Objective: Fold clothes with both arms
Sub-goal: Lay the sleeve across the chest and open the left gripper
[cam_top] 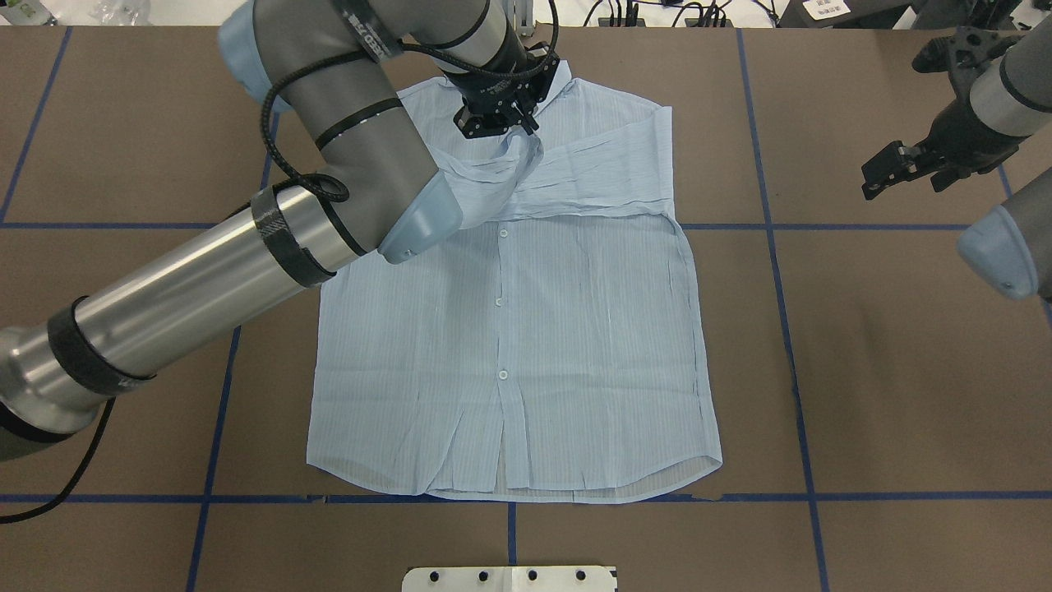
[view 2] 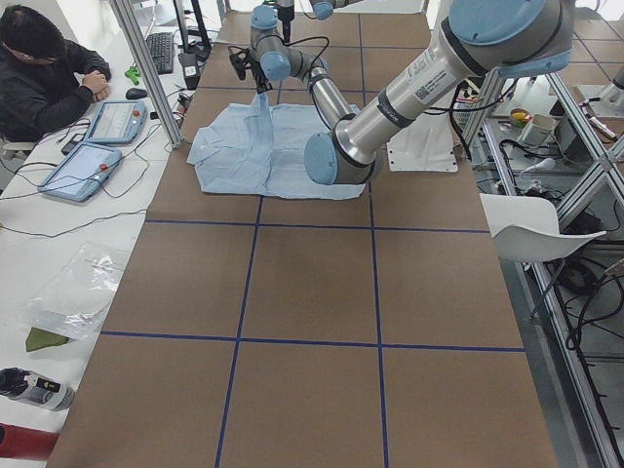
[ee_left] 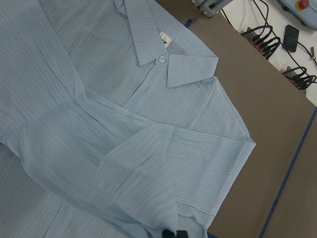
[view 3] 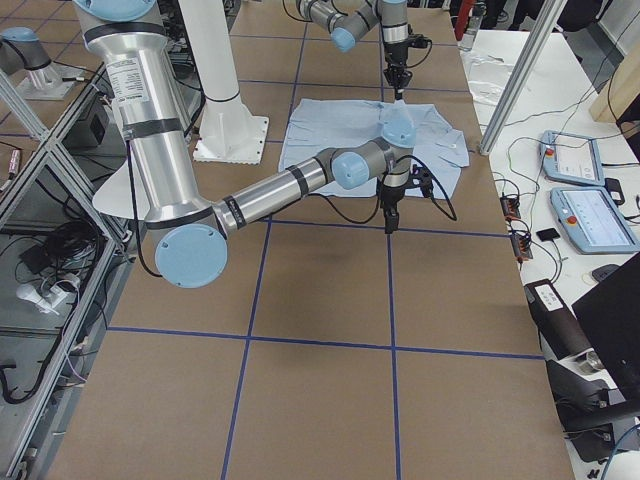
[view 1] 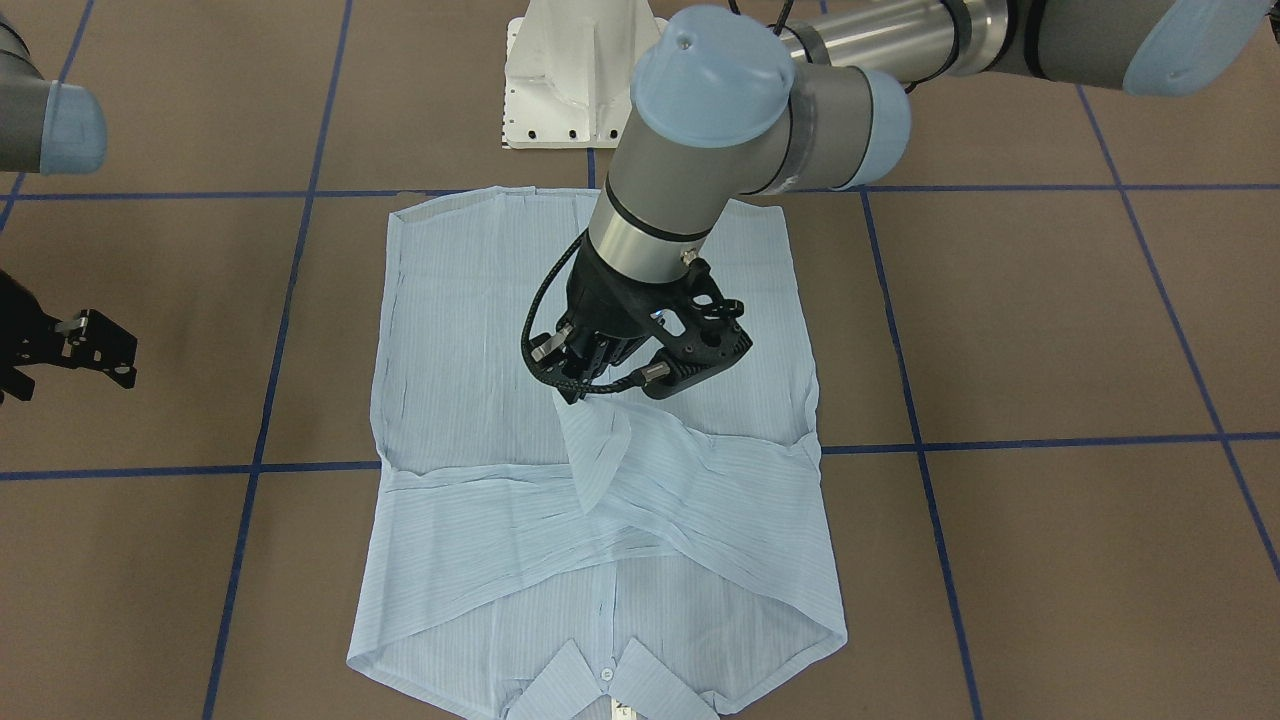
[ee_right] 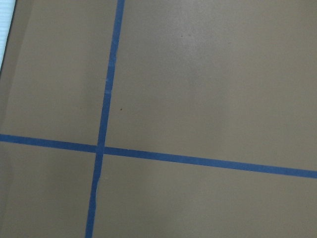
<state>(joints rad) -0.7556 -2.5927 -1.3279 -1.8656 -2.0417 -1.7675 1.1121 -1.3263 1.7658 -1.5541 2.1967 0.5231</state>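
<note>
**Q:** So, item one: the shirt [cam_top: 534,329]. Where did it lie?

**A:** Flat on the table [cam_top: 863,370], buttons up, hem towards my base, collar [ee_left: 190,69] on the far side. The other sleeve [cam_top: 608,177] lay folded across the chest just below the collar.

**Q:** Item two, your left gripper [view 1: 577,393]?

**A:** Clamped on the sleeve [view 1: 600,450], well away from the collar on the hem side. I held the cloth raised in a peak, I judge so that it could cross the chest without dragging the layers beneath.

**Q:** Item three, the right gripper [cam_top: 896,181]?

**A:** Well apart from the collar, off the cloth on my right. The jaws looked parted and held nothing. I judge it was parked there to stay out of the sleeve's path.

**Q:** What did each view add?

**A:** The left wrist view alone showed the collar whole, with its label and top button, and my fingertips [ee_left: 168,234] pinching the fabric. In the overhead view my own wrist covered most of that. The front-facing view showed the lifted peak. The right wrist view gave only bare table and crossing blue tape [ee_right: 198,161].
</note>
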